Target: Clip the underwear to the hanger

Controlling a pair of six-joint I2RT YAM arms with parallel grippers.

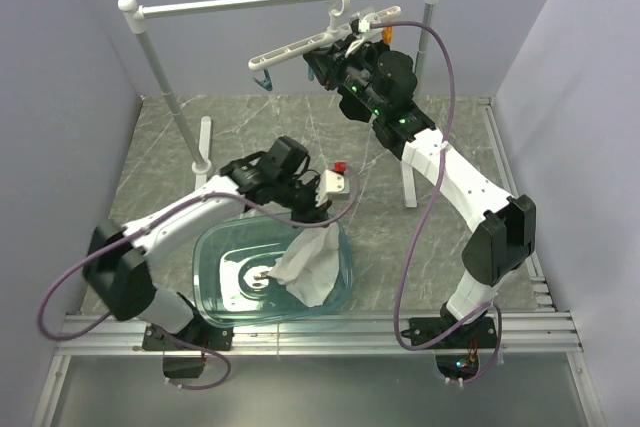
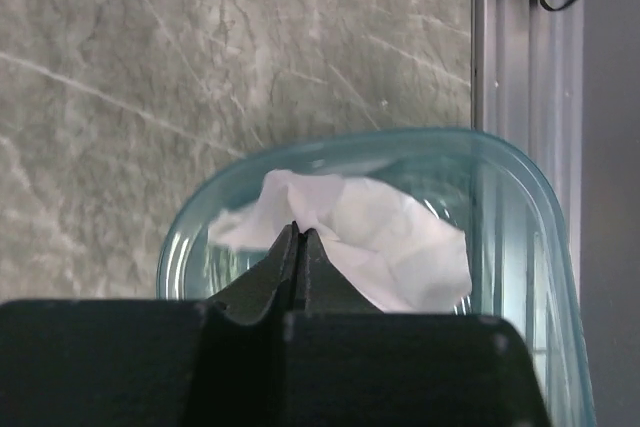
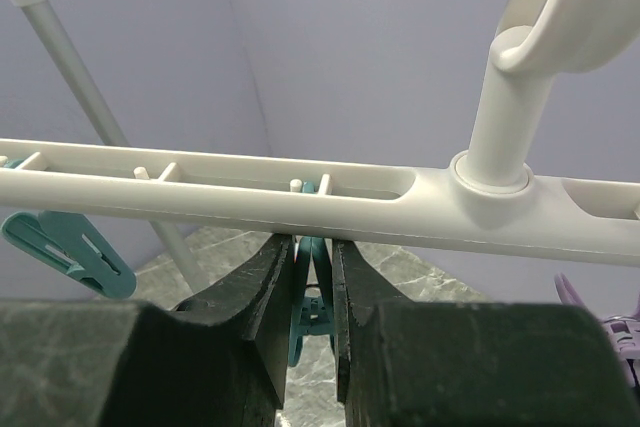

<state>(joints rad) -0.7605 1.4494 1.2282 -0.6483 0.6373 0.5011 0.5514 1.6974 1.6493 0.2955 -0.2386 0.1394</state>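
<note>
- Pinching shut, your left gripper (image 2: 300,247) looks to have a fold of the small white fabric underwear (image 2: 390,237). Most of it lies slumped in the translucent teal plastic tub (image 1: 215,247) by the worktop's near edge.
- Over the far edge, your right gripper (image 3: 312,277) is nipped narrowly on a teal peg (image 3: 312,312) under the long white plastic hanger (image 3: 250,192), which hangs hooked on the grey metal rail (image 1: 250,2).
- Lift straight and clear the rim, then feed one single edge up into that peg. Squeeze it wide until the cloth sits deep.
</note>
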